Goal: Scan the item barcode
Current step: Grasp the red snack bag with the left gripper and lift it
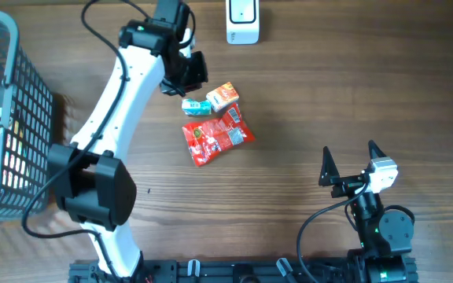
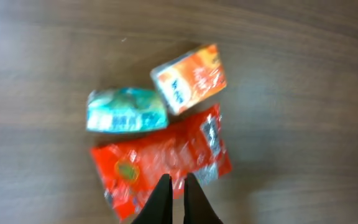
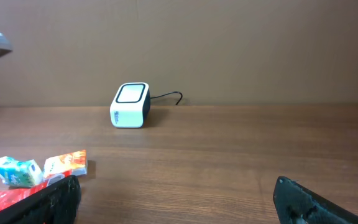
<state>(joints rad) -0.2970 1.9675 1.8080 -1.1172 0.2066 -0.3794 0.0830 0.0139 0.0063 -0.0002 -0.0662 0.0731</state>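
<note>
Left tool pinched shut, seemingly empty, above the red pouch.

Overhead, the pouch lies mid-frame on the bench, just lower right of the left tool. Its long axis runs lower left to upper right, with the teal packet and orange carton at its upper edge. Right tool gapes wide, well apart at lower right, so the left arm is nearer. The scanner sits at top centre.

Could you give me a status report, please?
Left gripper shut, over red packet. Right gripper open, idle. Scanner unobstructed; teal pouch, orange carton beside packet.
</note>
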